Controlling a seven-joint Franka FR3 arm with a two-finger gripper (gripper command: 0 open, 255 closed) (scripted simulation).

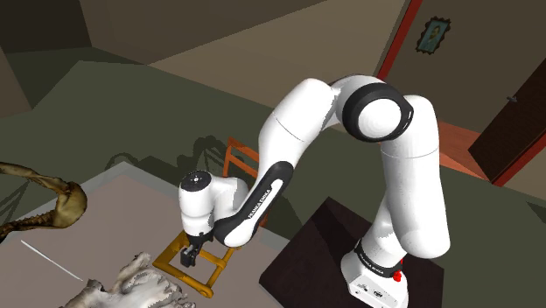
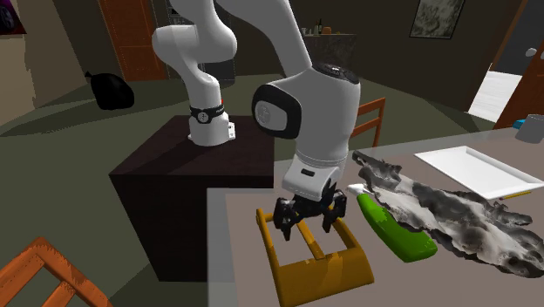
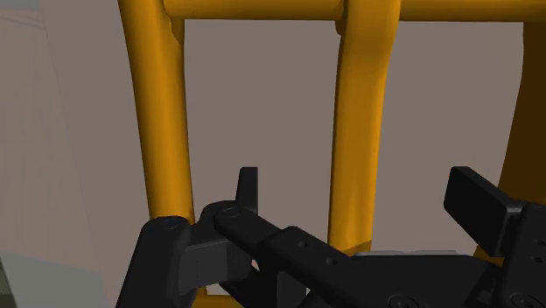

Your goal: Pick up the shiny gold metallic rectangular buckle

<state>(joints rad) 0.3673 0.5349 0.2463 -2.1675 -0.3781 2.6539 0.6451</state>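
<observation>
We saw the black gripper point(image 2: 305, 225) low over the gold buckle point(image 2: 324, 274) on the grey table point(image 2: 237, 262), fingers apart astride its middle bar point(image 3: 360, 131), gripping nothing.

White lettering on the arm's dark forearm band point(image 1: 262, 204) seems to read "FRANKA EMIKA". The small dark print on the arm's base point(image 1: 375, 266) is too small to read.

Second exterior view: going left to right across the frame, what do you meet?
black bag → dark stand → gold buckle → green elongated object → blue-grey container at the right edge.
</observation>
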